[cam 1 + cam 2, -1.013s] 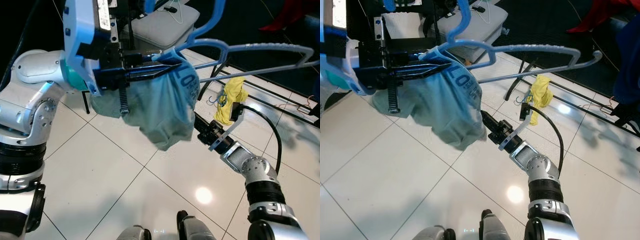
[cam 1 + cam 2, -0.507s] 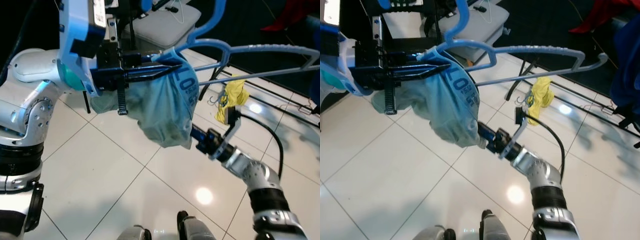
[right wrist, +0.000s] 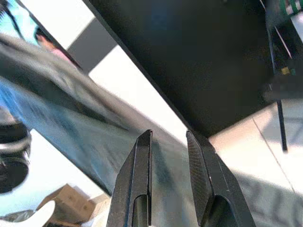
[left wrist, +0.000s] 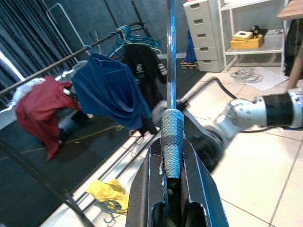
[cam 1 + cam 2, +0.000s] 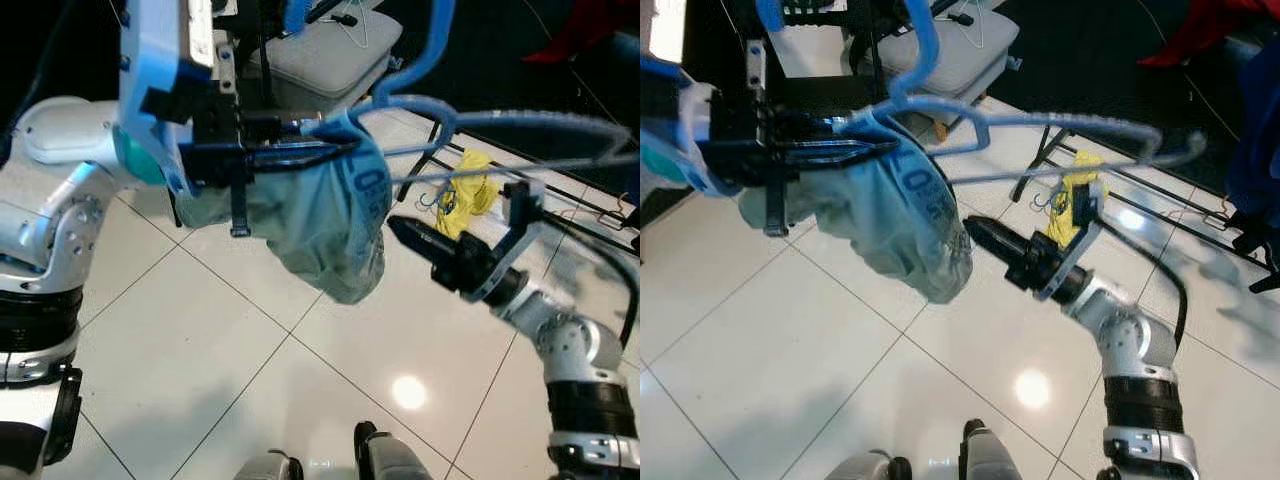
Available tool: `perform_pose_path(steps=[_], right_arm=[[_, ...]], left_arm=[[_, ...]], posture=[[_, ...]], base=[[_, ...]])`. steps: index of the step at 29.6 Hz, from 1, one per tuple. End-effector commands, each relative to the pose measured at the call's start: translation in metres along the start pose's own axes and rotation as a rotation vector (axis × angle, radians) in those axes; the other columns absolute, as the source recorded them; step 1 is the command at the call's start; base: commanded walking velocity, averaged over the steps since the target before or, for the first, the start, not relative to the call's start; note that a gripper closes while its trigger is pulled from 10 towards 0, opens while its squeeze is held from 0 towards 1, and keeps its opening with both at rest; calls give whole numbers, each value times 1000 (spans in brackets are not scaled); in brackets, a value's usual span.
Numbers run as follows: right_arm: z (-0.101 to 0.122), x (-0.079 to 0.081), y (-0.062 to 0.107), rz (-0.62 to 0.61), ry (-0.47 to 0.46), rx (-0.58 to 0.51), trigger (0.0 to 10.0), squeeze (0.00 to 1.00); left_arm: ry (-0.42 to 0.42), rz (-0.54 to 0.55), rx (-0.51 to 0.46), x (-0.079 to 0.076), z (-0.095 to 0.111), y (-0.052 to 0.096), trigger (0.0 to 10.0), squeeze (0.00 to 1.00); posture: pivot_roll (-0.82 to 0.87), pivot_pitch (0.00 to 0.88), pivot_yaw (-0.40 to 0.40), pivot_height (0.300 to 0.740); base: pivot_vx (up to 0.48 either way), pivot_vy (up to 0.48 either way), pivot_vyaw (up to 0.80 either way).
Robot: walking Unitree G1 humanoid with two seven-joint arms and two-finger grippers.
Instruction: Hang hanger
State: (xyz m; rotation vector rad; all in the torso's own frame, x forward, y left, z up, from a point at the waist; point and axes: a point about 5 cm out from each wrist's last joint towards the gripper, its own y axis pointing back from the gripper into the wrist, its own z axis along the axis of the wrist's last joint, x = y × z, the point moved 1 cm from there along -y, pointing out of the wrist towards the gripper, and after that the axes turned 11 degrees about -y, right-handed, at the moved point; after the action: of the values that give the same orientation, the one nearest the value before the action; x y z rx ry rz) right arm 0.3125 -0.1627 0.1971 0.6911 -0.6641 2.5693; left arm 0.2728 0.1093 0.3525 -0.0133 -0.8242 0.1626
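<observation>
A blue plastic hanger (image 5: 520,122) is held up in front of me, its hook (image 5: 432,45) pointing up and its long arm reaching right. A light blue garment (image 5: 320,220) is draped over its left end and sags below. My left gripper (image 5: 335,150) is shut on that cloth-covered end; the left wrist view shows the wrapped bar (image 4: 172,127) clamped in the jaws. My right gripper (image 5: 398,228) hangs just right of the garment's lower fold, pointing at it, open with a narrow gap and nothing between its fingers (image 3: 142,156).
A yellow cloth (image 5: 470,195) and a small wire hanger lie on the white tiled floor by the black base bars of a clothes rack (image 5: 560,190). A grey cushioned seat (image 5: 330,50) stands behind. Red (image 4: 40,111) and blue (image 4: 111,92) garments hang on the rack.
My right gripper has come out from under the garment and risen, now beside its lower fold. The garment swung slightly; the hanger's long arm is blurred.
</observation>
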Motion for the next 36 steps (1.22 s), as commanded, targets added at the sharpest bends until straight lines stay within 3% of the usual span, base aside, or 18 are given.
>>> perform_pose_path(steps=[1, 8, 16, 20, 29, 36], right_arm=[[1, 5, -5, 28, 0, 7, 10000, 0], [-4, 2, -17, 38, 3, 82, 10000, 0], [-9, 4, -13, 51, -27, 134, 10000, 0], [-7, 15, -10, 99, -29, 150, 10000, 0], [-2, 30, -3, 136, -34, 73, 10000, 0], [2, 20, 18, 26, -34, -14, 10000, 0]], left_arm=[[-22, -31, -1, -4, 2, -2, 8667, 0], [-3, -60, -16, -12, 3, -5, 8706, 0], [1, -79, 4, -22, -7, -8, 8863, 0], [-1, -72, 25, -23, -17, -12, 10000, 0], [-16, -57, 73, -18, -27, -11, 10000, 0], [-22, -54, 84, -16, -27, -8, 10000, 0]], posture=[[47, 116, 92, 740], [51, 112, 82, 740], [48, 112, 75, 740], [38, 116, 77, 740], [34, 129, 96, 740], [41, 141, 103, 740]], base=[[0, 0, 0], [0, 0, 0], [0, 0, 0], [0, 0, 0], [0, 0, 0], [0, 0, 0]])
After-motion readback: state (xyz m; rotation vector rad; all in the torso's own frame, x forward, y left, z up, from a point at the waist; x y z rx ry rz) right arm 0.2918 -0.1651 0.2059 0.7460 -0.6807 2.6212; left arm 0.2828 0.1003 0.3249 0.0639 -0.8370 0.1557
